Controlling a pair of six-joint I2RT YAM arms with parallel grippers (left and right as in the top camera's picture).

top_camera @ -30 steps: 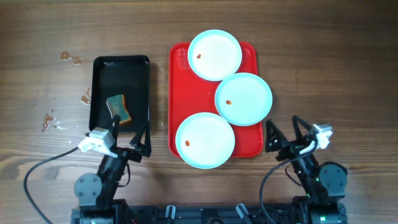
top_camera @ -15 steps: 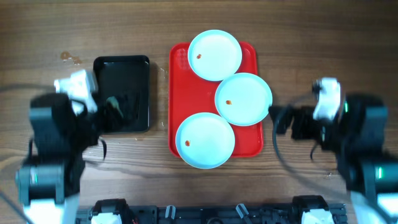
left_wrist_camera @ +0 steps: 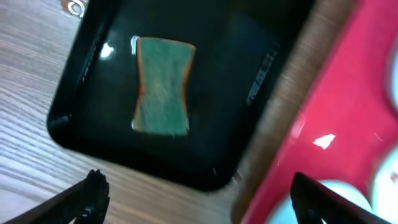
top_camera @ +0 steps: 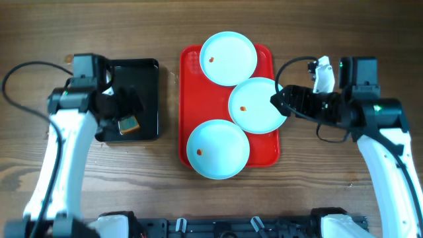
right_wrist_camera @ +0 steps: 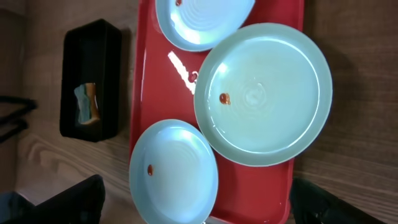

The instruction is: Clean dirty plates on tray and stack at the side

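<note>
Overhead: three plates (top_camera: 228, 58) lay on the tray (top_camera: 190, 92), the right tool (top_camera: 281, 104) at 3 o'clock of the middle plate (top_camera: 254, 99). Left wrist: the left tool (left_wrist_camera: 198, 186) spread wide, sponge (left_wrist_camera: 161, 84) toward 11 o'clock. Right wrist: that tool gaped wide.

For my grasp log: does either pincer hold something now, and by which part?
Nothing is held. The left pincer is open over the black tray; the right pincer is open near the middle plate.

A brown wood-grain table (top_camera: 330, 39) fills the view under even light
</note>
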